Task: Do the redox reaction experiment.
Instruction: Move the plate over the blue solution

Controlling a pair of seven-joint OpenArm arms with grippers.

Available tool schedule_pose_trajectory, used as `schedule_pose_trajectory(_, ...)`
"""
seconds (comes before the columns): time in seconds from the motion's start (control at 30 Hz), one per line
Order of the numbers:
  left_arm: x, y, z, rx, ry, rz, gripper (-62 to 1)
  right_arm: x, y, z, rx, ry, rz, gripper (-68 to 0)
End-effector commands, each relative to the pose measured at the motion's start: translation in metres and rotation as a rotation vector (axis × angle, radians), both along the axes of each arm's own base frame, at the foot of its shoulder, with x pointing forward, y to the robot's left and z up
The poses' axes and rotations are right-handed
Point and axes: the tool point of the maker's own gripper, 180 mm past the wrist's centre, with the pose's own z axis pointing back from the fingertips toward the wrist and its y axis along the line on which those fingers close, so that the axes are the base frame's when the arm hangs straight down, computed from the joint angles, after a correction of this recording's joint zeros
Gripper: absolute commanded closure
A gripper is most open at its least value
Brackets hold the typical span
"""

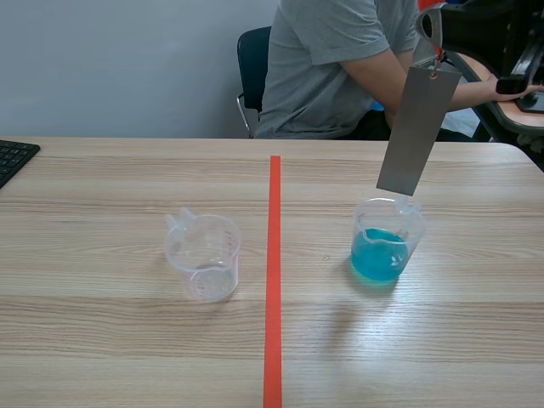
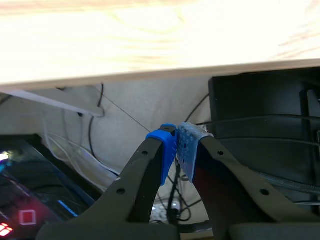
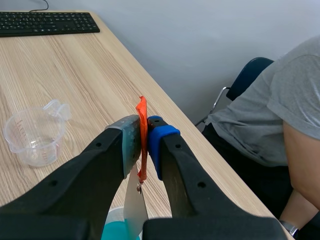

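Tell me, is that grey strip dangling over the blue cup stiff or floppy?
Probably stiff: the grey strip hangs flat with straight edges. It would likely swing when moved, since the right end effector pinches only the orange tag at its top, not the strip itself.

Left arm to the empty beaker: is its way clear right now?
Probably yes. The left gripper is shut on nothing, low below the table edge, so it must rise first. The empty beaker stands alone left of the tape; the metal plate hangs over the blue beaker.
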Motion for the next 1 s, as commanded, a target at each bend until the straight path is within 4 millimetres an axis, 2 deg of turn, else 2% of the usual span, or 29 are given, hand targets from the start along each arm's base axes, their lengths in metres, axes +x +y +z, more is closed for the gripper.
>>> schedule_pose_trajectory(0.0, 0.013, 0.006, 0.018, 0.009, -0.056, -0.029, -4.4, 0.002, -0.001, 0.013, 0.008, -0.035, 0.001, -1.5)
schedule_pose_trajectory(0.2, 0.038, 0.009, 0.053, 0.01, -0.14, -0.113, -4.4, 0.002, -0.001, 0.013, 0.008, -0.035, 0.001, -1.5)
schedule_pose_trajectory(0.4, 0.077, -0.004, 0.078, 0.005, -0.221, -0.242, -4.4, 0.002, -0.001, 0.012, 0.006, -0.035, 0.0, -1.5)
schedule_pose_trajectory(0.6, 0.127, -0.041, 0.113, -0.052, -0.343, -0.396, -4.4, 0.002, -0.001, 0.012, 0.006, -0.035, 0.0, -1.5)
schedule_pose_trajectory(0.7, 0.152, -0.065, 0.132, -0.101, -0.409, -0.49, -4.4, 0.002, -0.001, 0.012, 0.006, -0.035, 0.0, -1.5)
schedule_pose_trajectory(0.97, 0.204, -0.128, 0.158, -0.16, -0.513, -0.665, -4.4, 0.002, -0.001, 0.012, 0.004, -0.034, 0.0, -1.5)
